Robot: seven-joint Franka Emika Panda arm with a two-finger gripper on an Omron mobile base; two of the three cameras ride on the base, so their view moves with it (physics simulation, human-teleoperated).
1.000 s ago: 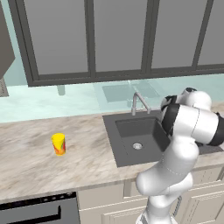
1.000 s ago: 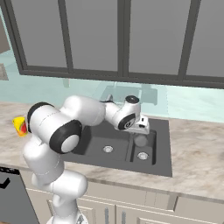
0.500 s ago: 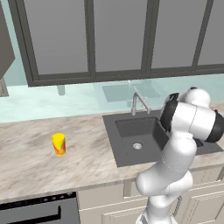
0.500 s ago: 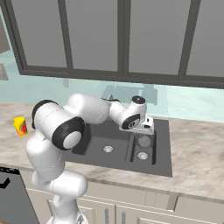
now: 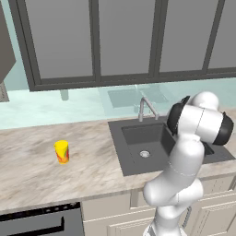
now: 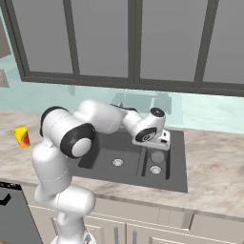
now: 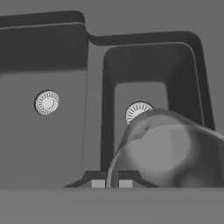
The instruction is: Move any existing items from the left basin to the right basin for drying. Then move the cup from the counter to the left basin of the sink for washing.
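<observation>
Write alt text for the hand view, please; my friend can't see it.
A grey, glassy cup-sized cylinder fills the lower right, close to the camera, over the narrower basin of a dark grey sink. The wider basin lies left, each with a silver drain.

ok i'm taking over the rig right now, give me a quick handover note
Tool: over the right basin, shut on the dark grey cylinder, which hangs above that basin's floor and drain, not yet set down. In the hand view the cylinder sits just beyond the fingertips with the right basin's drain behind it.
Left basin: nothing in it but its silver drain.
Yellow cup: upright on the counter, left of the sink, untouched.
Done: cylinder gripped and held over the right basin.
Left: lower and release it in the right basin, then fetch the cup and place it in the left basin.
</observation>
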